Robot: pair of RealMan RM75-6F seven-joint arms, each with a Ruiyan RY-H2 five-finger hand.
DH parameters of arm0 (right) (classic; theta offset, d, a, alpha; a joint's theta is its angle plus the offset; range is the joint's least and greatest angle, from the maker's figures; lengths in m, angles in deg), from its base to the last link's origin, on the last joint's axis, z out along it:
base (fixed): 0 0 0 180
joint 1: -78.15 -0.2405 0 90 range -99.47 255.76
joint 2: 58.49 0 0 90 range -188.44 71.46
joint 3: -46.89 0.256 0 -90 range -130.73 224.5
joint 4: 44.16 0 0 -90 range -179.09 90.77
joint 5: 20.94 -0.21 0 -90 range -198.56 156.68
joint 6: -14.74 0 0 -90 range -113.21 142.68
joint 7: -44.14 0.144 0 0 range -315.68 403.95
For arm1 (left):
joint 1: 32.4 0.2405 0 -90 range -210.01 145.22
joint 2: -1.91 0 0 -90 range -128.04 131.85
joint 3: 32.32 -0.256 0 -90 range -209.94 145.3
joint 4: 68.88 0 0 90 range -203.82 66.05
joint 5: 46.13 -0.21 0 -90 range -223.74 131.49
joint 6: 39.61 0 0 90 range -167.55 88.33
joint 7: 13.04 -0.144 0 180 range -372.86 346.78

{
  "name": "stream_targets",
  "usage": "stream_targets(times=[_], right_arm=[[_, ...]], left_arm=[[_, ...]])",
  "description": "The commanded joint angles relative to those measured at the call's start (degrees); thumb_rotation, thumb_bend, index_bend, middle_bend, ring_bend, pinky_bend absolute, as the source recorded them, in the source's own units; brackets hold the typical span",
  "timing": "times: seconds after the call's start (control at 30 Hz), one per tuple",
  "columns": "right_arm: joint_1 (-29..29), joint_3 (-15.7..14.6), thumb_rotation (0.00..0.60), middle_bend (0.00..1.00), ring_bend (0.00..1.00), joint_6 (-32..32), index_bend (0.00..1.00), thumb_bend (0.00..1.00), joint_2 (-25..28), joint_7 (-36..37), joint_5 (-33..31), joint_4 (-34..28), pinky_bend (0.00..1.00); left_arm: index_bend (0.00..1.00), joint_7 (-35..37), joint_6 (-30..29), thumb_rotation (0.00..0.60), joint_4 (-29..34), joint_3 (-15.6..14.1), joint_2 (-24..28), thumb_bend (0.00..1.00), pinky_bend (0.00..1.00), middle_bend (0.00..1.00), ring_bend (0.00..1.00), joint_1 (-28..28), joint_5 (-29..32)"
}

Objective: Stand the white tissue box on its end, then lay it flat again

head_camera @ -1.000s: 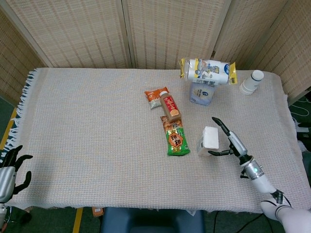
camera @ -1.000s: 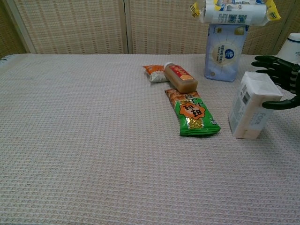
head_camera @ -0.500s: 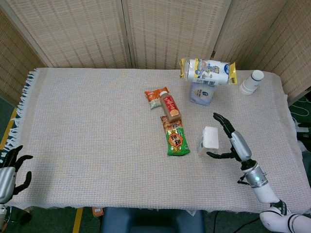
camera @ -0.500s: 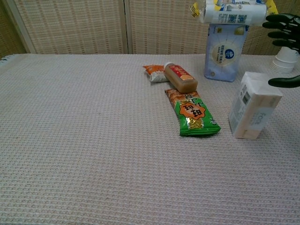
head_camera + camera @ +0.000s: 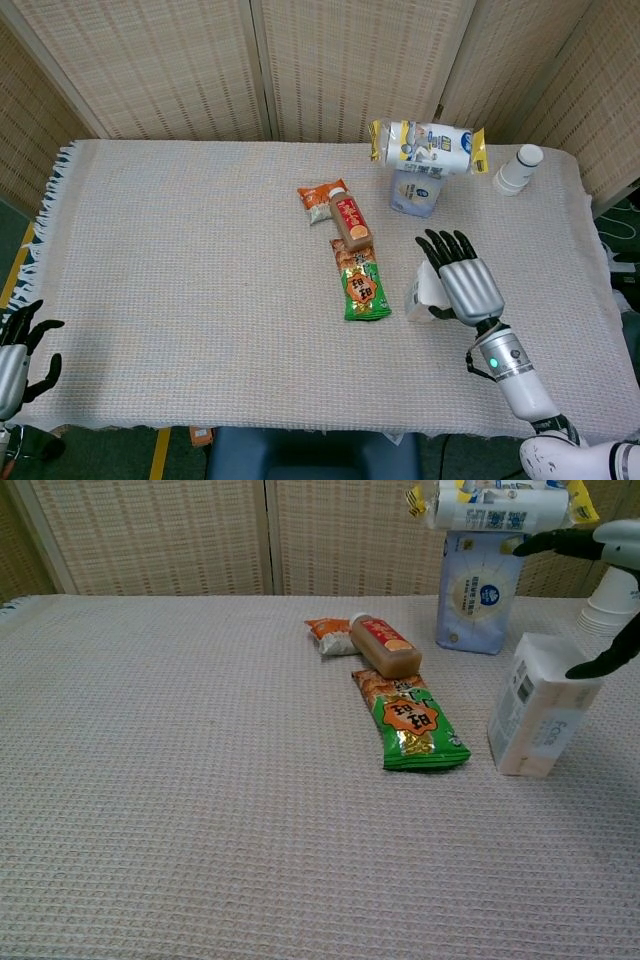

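1. Under the right hand (image 5: 462,285), the white tissue box (image 5: 540,707) stands on its end on the table cloth (image 5: 200,250), leaning a little. It is not yet laid flat again.
2. The right hand is above the top of the box with its fingers spread apart and it grips nothing. In the chest view one dark fingertip is at the upper near edge of the box; I cannot tell if it touches.
3. To the left of this hand, near the box but apart from it, lies a green snack pack (image 5: 411,722). Beyond that lie a brown bottle (image 5: 384,645) and a small orange packet (image 5: 329,635).
4. Behind the hand stands a blue tissue pack (image 5: 478,592) with a long wrapped roll (image 5: 495,507) on top of it, and white cups (image 5: 518,170) are to its right.
5. The left hand (image 5: 20,345) is far away at the near edge of the table, with fingers apart, holding nothing.
6. I judge the box light and soft: it looks like paper tissues in a thin shiny wrap, so it can dent under a hard squeeze and the film may slide a little.
7. It seems best to hold it across the two wide faces near the top, thumb on one side and fingers on the other, and tip it slowly.
8. Because it stands on a narrow end, a side push can drop it toward the green snack pack.
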Motion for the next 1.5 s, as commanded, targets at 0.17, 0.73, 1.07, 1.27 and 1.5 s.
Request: stream_targets(times=[0.17, 0.73, 1.07, 1.27, 1.5], right_arm=[[-6.6, 2.3, 0.600, 0.00, 0.00, 9.1, 0.00, 0.04, 5.4, -6.3, -15.3, -7.0, 0.00], [-9.1, 0.8, 0.600, 0.08, 0.08, 8.7, 0.00, 0.04, 4.7, -6.5, -23.0, -2.2, 0.00], [-10.4, -0.3, 0.600, 0.19, 0.16, 8.8, 0.10, 0.04, 3.2, -6.4, -24.7, -0.5, 0.00], [-10.7, -0.8, 0.600, 0.24, 0.21, 8.1, 0.20, 0.04, 2.5, -6.4, -25.1, -0.1, 0.00], [-10.7, -1.0, 0.600, 0.31, 0.26, 7.1, 0.29, 0.04, 2.2, -5.9, -24.3, 0.2, 0.00]], left_arm=[[0.29, 0.0, 0.1, 0.600, 0.0, 0.0, 0.0, 0.49, 0.30, 0.00, 0.00, 0.0, 0.0], [0.29, -0.3, 0.6, 0.600, 0.0, -0.1, 0.0, 0.49, 0.30, 0.00, 0.00, -0.1, 0.3], [0.29, -0.1, 0.5, 0.600, -0.1, 0.0, -0.1, 0.49, 0.30, 0.00, 0.00, -0.1, 0.4], [0.29, 0.2, 0.5, 0.600, -0.2, 0.0, 0.0, 0.49, 0.30, 0.00, 0.00, -0.1, 0.3], [0.29, 0.3, 0.5, 0.600, -0.3, 0.0, 0.0, 0.49, 0.30, 0.00, 0.00, -0.1, 0.2]])
